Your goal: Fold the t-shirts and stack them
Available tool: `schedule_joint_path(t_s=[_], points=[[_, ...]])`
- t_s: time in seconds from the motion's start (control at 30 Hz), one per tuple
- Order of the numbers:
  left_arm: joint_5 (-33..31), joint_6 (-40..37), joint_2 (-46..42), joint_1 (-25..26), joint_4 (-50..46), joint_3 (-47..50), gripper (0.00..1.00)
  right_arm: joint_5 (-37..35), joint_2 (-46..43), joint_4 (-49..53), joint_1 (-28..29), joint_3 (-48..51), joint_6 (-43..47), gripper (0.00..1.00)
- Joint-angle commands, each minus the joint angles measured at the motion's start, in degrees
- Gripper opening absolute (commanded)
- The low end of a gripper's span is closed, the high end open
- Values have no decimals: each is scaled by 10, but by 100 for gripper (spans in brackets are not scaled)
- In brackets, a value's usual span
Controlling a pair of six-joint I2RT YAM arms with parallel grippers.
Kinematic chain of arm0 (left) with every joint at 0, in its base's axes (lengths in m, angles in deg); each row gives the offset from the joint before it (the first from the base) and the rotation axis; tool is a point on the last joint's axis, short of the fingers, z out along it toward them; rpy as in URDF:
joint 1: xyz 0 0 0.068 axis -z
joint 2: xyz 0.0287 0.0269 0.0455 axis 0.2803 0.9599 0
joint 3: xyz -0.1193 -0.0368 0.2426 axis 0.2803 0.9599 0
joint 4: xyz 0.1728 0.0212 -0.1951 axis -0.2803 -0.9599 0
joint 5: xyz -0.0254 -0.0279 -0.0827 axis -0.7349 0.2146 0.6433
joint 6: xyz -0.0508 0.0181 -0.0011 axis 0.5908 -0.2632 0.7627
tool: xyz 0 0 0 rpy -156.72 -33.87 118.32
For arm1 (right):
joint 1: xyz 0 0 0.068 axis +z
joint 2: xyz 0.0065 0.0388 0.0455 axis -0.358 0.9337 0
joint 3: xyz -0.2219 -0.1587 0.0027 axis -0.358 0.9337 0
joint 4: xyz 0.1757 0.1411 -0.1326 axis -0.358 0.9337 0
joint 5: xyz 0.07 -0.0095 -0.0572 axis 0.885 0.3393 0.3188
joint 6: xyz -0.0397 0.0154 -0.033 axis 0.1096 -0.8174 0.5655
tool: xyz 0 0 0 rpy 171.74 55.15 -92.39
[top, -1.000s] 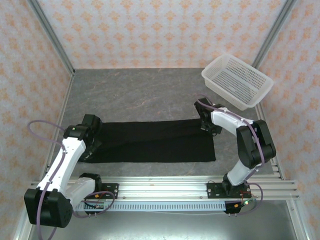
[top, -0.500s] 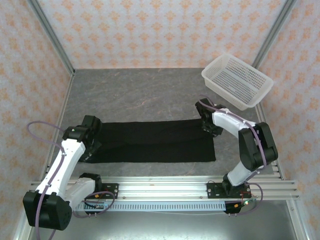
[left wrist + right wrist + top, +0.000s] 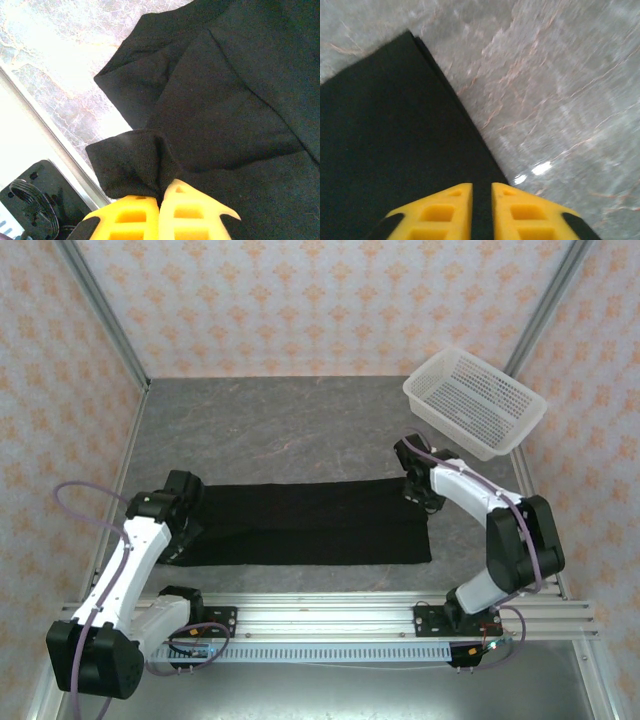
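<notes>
Grey marbled table (image 3: 300, 410): the black cloth t-shirt (image 3: 310, 525) lies as a long strip across its near half. Left gripper (image 3: 162, 192) pinches bunched cloth at the left end; right gripper (image 3: 481, 187), nearly closed, hovers empty over the right edge.

Your left end effector (image 3: 160, 200) is raised at the left end of the t-shirt (image 3: 310, 520), its 2 yellow fingers pinched together on a bunched fold. Your right end effector (image 3: 481, 200), arm bent at the elbow, hovers over the opposite edge.
</notes>
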Motion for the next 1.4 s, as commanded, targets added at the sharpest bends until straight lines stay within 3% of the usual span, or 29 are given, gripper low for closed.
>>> schedule_joint_path(t_s=[0.0, 0.17, 0.5, 0.9, 1.37], points=[[-21, 8, 0, 4, -16, -15, 0, 31, 42, -4, 2, 20, -29, 10], [9, 12, 1, 4, -27, -31, 0, -3, 62, 26, 2, 6, -33, 4], [17, 8, 16, 26, -57, -72, 0, -32, 35, 38, 2, -27, -16, 9], [32, 77, 42, 138, -18, -46, 0, -43, 24, 48, 2, -37, -6, 10], [34, 82, 98, 178, 28, -44, 0, -44, 14, 59, 2, -38, -5, 11]])
